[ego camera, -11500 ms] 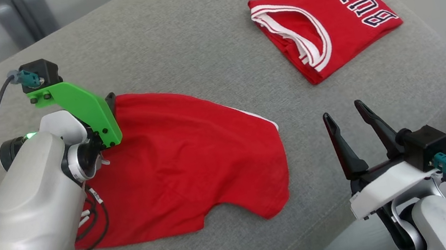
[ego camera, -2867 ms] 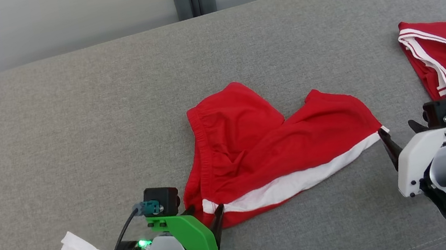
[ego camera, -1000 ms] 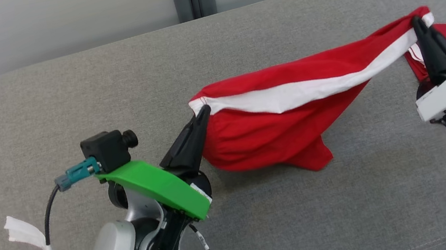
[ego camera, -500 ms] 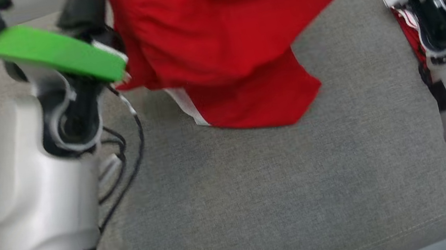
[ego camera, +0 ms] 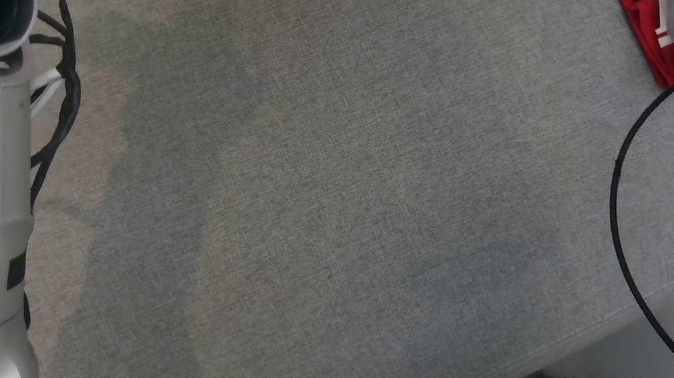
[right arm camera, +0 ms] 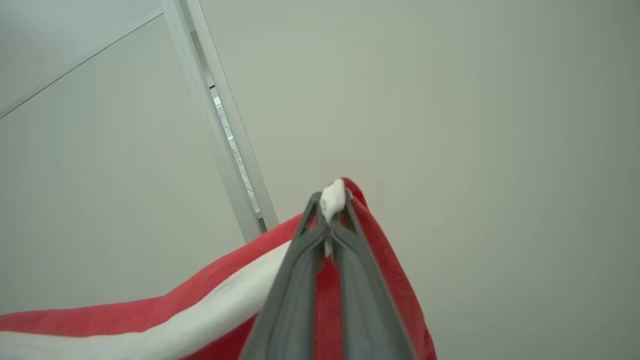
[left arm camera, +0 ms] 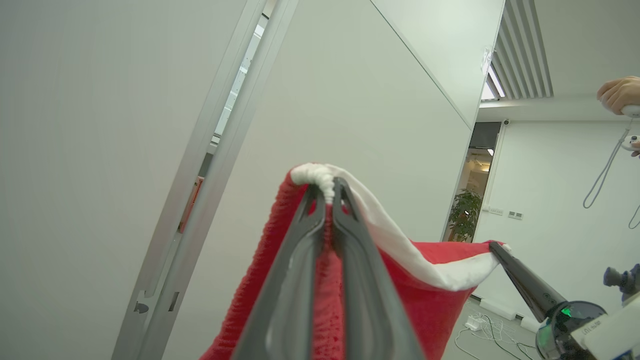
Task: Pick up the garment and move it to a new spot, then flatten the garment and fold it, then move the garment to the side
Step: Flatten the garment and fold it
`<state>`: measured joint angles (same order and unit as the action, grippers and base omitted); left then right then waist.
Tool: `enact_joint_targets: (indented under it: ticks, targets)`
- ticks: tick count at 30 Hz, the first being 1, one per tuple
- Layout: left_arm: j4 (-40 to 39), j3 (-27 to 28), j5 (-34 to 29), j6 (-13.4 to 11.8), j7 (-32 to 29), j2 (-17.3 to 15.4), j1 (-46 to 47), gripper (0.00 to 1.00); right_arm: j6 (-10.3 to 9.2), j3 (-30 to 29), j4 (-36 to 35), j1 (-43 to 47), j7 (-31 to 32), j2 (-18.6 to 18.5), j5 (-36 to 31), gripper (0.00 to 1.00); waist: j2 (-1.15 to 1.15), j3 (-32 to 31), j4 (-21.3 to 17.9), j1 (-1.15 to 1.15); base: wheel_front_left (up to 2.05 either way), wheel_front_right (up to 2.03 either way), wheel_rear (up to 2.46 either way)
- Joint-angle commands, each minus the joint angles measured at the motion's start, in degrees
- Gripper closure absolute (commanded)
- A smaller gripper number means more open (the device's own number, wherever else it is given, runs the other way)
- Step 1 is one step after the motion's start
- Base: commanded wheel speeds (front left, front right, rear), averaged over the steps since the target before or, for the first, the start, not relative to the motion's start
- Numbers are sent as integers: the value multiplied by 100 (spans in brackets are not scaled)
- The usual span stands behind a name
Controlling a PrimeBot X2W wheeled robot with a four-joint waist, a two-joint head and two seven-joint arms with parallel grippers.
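Red garment (left arm camera: 427, 307) with white stripe hangs stretched between both arms. Left gripper (left arm camera: 327, 192) clenched on one bunched corner; right gripper (right arm camera: 331, 202) clenched on the other.

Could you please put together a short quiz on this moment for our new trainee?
1. True or false: the left gripper and the right gripper each have their jaws shut on the red garment.
2. Which part of that garment does each pair of jaws pinch? A) a drawstring; B) the edge with the white band; C) a printed label.
3. At the upper right of the head view, what lies on the grey cushion?

Key:
1. True.
2. B.
3. A second red garment with white trim.
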<state>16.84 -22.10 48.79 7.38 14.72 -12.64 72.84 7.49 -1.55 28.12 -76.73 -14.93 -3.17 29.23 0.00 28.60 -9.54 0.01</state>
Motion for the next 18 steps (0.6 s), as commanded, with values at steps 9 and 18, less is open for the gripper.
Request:
enact_joint_targets:
  ticks: [9,18]
  targets:
    - [-421,-529,35,16,43,-35,-1612,100,-1,821,229,1518,41,-315,476,100,0,-16,91,-1,0,0,0]
    - [-791,-1744,-54,16,45,-530,-3517,100,-1,1430,-257,3921,1411,-932,1003,100,0,-713,248,-1,0,0,0]
